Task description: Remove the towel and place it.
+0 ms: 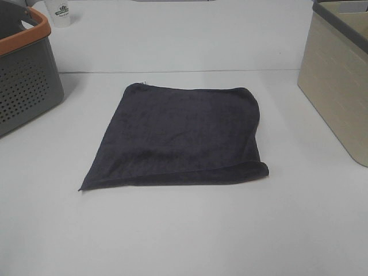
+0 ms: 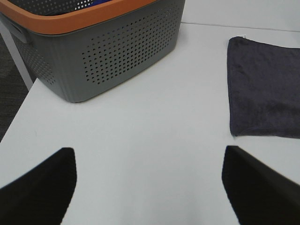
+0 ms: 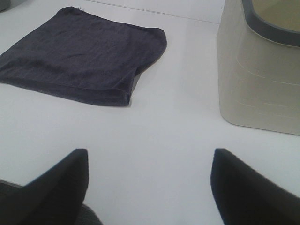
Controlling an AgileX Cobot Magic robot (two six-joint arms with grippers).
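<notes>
A dark grey folded towel (image 1: 181, 137) lies flat in the middle of the white table; it also shows in the left wrist view (image 2: 265, 89) and in the right wrist view (image 3: 82, 58). Neither arm shows in the exterior high view. My left gripper (image 2: 147, 187) is open and empty over bare table, between the grey basket and the towel. My right gripper (image 3: 147, 187) is open and empty over bare table, between the towel and the beige bin.
A grey perforated basket with an orange rim (image 1: 23, 69) stands at the left edge (image 2: 108, 47). A beige bin with a grey rim (image 1: 339, 86) stands at the right (image 3: 262, 70). A white cup (image 1: 57, 12) stands at the back left.
</notes>
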